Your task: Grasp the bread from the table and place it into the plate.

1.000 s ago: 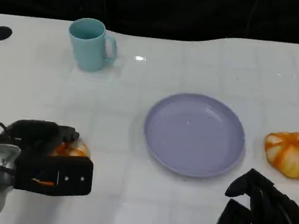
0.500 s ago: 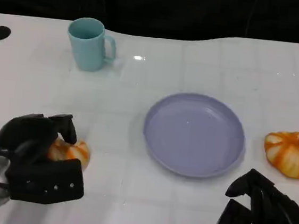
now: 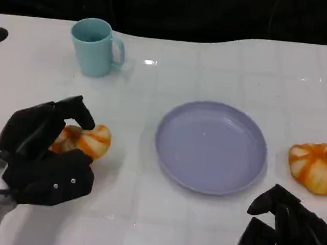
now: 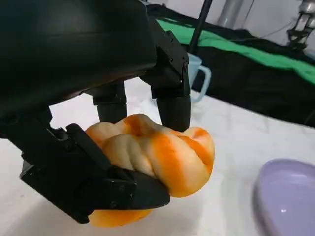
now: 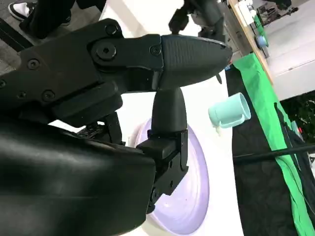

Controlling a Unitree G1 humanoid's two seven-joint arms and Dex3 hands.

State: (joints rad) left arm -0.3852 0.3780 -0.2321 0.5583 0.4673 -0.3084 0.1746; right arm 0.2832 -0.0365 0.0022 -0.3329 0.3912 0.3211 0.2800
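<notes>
my black left hand (image 3: 43, 154) now grips the orange-striped bread roll (image 3: 85, 140), which has come up and nearer the round lavender plate (image 3: 210, 146) than a moment ago. transfer looks underway. my right hand (image 3: 289, 235) rests, fingers curled, holding nothing.

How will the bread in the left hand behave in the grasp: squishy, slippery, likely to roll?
The bread looks soft and lobed, so it probably gives slightly under the left hand. Its matte crust likely grips well. Rounded, it might rock once set on the plate.
</notes>
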